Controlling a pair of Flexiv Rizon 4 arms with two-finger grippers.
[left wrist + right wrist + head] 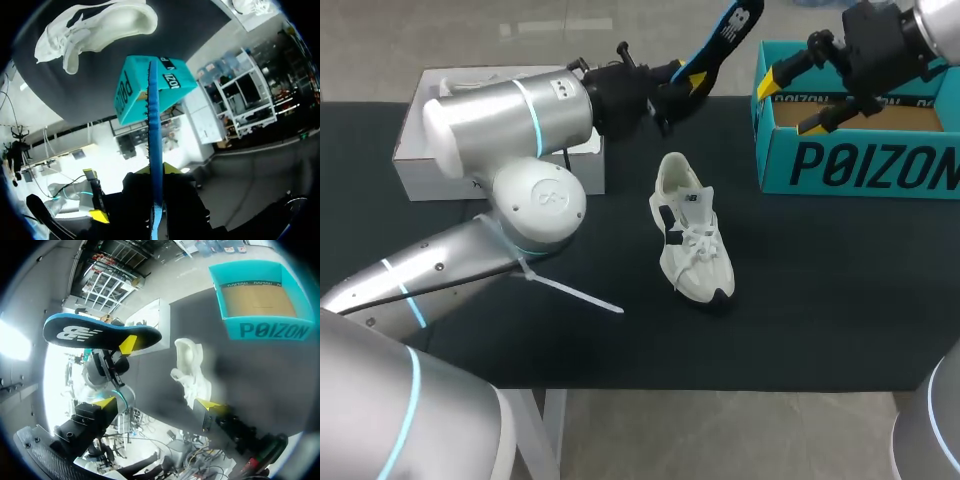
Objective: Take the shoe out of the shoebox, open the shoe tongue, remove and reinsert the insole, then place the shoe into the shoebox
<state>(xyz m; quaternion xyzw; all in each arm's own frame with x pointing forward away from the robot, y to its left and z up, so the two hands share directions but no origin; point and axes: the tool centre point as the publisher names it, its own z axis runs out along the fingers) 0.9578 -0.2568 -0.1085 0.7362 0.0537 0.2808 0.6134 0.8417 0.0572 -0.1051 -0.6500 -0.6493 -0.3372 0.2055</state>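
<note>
At mid-table on the black cloth [840, 290], the white sneaker [691, 232] sits on its sole, toe toward the near edge, collar toward the far side, laces loose over the tongue. It stands alone, untouched by either arm. Left gripper [685, 80] is raised above the far side of the table, fingers clamped on one end of the blue-and-black insole [725, 35]; the rest of the insole angles up and away toward the shoebox. The left wrist view shows the insole [155, 130] edge-on, rising out of the left gripper [155, 175], with the sneaker [95, 25] and the shoebox [150, 85] beyond. Teal shoebox [860, 165] sits at the far right, lid off, brown floor showing. Right gripper [797, 100] hangs over the shoebox's left end, fingers spread wide, holding nothing; the right wrist view confirms the right gripper [157, 403] apart, with the sneaker [192, 367] ahead. White box [415, 165] lies far left, partly behind the left arm.
</note>
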